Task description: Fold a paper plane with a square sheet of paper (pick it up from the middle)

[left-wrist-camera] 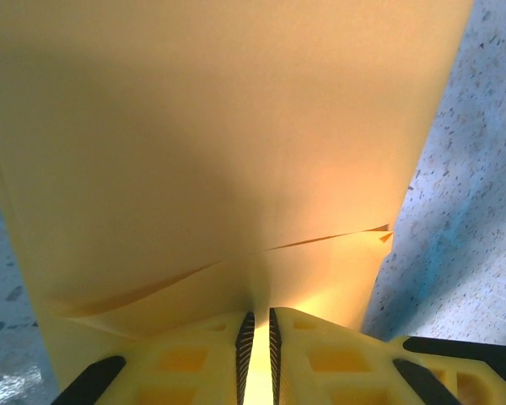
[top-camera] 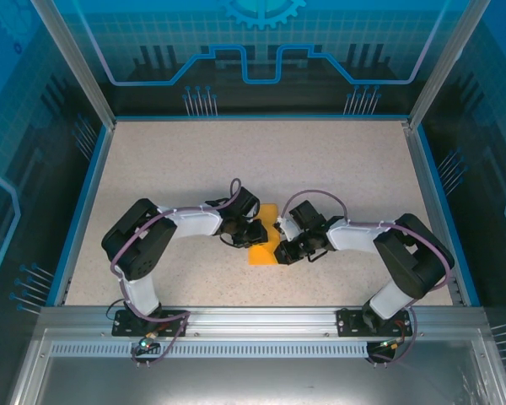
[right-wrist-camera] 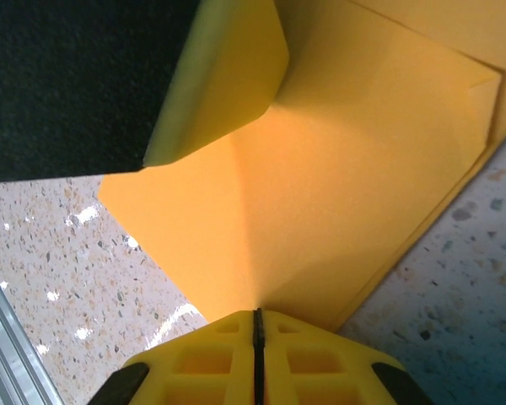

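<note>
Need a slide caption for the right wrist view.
Right gripper pinches the folded orange-yellow paper over the speckled table.

Tabletop [top-camera: 261, 160] lies bare from 10 round to 2 o'clock of the folded sheet of paper [top-camera: 261, 252]; wide passage there. Left gripper [top-camera: 256, 231] is clamped on the sheet at 9, right gripper [top-camera: 281, 249] at 3. Left arm [top-camera: 190, 221] blocks 8, right arm [top-camera: 363, 234] blocks 4. A thin free strip runs at 6, ending at the aluminium rail [top-camera: 253, 317]; blue rim [top-camera: 83, 202] closes the sides.
</note>
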You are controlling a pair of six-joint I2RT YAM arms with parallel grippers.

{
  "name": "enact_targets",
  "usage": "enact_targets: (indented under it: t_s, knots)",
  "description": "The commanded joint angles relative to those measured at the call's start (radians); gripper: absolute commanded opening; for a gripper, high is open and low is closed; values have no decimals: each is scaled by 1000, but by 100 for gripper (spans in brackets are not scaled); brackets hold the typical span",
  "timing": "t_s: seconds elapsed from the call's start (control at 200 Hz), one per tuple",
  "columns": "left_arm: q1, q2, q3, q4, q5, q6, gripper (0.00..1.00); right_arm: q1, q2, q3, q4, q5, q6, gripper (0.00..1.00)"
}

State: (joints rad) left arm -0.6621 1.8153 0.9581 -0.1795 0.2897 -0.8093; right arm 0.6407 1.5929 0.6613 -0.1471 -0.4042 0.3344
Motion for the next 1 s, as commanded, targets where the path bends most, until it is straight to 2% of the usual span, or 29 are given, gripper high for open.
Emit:
enact_targets:
  t_s: [0.0,0.525,0.995]
  knots:
    - [49,34,2,-71,-118,35,18,23,-7,-54,-82,39,45,9]
    - [117,38,23,-95,-116,90,19,50,-37,-80,-102,81,72,8]
    - [124,78,50,-124,-122,129,19,60,-122,-98,-143,102,103,8]
